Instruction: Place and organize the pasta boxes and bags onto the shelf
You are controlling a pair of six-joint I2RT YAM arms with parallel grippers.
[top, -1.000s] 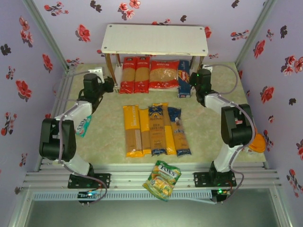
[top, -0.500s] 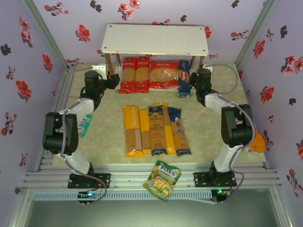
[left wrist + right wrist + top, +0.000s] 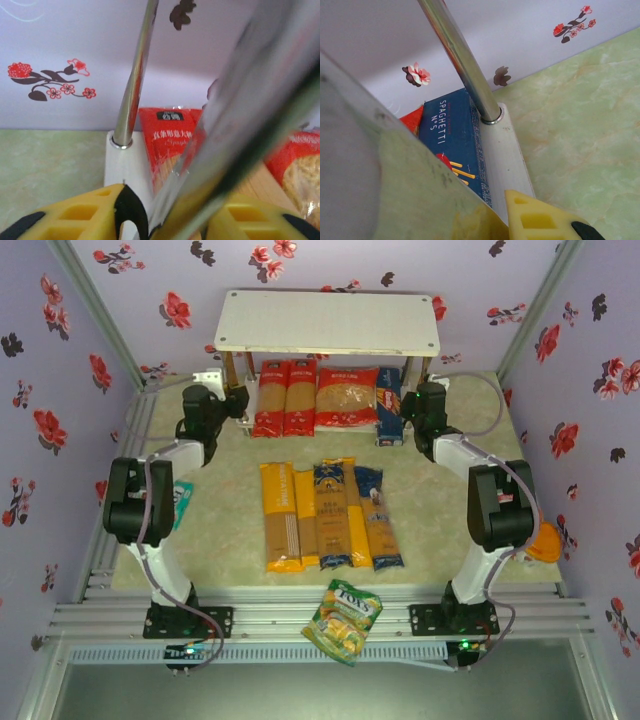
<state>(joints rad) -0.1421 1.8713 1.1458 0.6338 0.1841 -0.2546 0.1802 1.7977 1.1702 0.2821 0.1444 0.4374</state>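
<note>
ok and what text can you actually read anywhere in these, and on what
"SPAGHETTI N°5": dark-blue box
"Spagh…", cut off, under Chinese characters: red spaghetti bag
"FOXS": green-yellow snack bag
Print on the yellow and blue bags lying mid-table: too small to read

A green-yellow snack bag (image 3: 343, 620) lay on the metal rails (image 3: 260, 618) beside the green worktop's (image 3: 440, 530) near edge, with flowered walls (image 3: 330, 265) on 3 sides.

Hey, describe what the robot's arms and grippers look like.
The left arm and right arm match: black joint housings, white links, grey cables looping alongside. A green light glows near the right wrist. The gripper fingers are yellow, with rectangular pockets and black patches.
</note>
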